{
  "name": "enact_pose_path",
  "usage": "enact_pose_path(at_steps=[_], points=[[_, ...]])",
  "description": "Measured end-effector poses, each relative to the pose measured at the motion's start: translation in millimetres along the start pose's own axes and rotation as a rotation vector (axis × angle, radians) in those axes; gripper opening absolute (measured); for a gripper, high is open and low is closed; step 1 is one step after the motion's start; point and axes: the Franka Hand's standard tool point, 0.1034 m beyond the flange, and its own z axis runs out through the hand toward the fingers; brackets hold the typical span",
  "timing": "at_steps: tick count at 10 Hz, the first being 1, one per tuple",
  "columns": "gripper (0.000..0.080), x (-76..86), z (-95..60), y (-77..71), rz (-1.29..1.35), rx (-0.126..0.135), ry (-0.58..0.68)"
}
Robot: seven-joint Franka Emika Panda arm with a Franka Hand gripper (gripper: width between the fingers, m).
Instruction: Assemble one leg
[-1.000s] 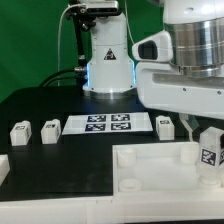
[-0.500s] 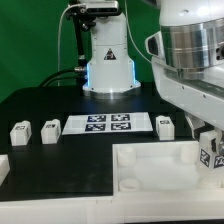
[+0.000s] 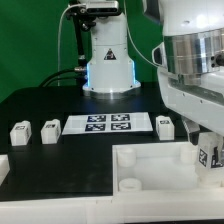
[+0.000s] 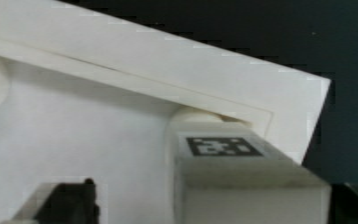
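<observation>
Jaws opening around the leg [image 3: 208,155], that's how it reads: the post stands upright under the arm, tag toward the camera, and the tray is propping it up. It sits at the tray's [image 3: 150,150] near right corner, close to the worktop's [image 3: 50,100] edge on the exterior view's right. The wrist view backs that up, with the tagged end right at the tray's corner and a dark finger [image 4: 69,200] showing on each side of it.

Why upright, and why there? My read is that the tray's corners carry sockets, like the round socket [image 3: 128,184] showing at the near left corner, so the post already stands end-down in one.

Three spare legs [image 3: 49,131] wait on the worktop's far half. Two are toward the edge on the exterior view's left and one is just beside the marker board [image 3: 105,123], all well apart from the arm's path.

The next move looks like letting go of the leg.
</observation>
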Motion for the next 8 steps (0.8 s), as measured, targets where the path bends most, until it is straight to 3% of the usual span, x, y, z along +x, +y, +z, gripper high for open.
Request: enact_pose_path(at_steps=[2,3,4,5,8], points=[[0.0643,-2.5,0.2,0.0,-0.101,-0.004,0.0],[0.0648,-12.1,-0.6,-0.3,-0.191,-0.025,-0.008],[0.0648,-19.2,-2.7,-4.3,-0.301,-0.022,-0.007],[0.0649,-24.2,-3.0,-5.6,-0.548,-0.037,0.024],[0.0649,-21.4,-1.5,-4.9,-0.905,-0.049,0.028]])
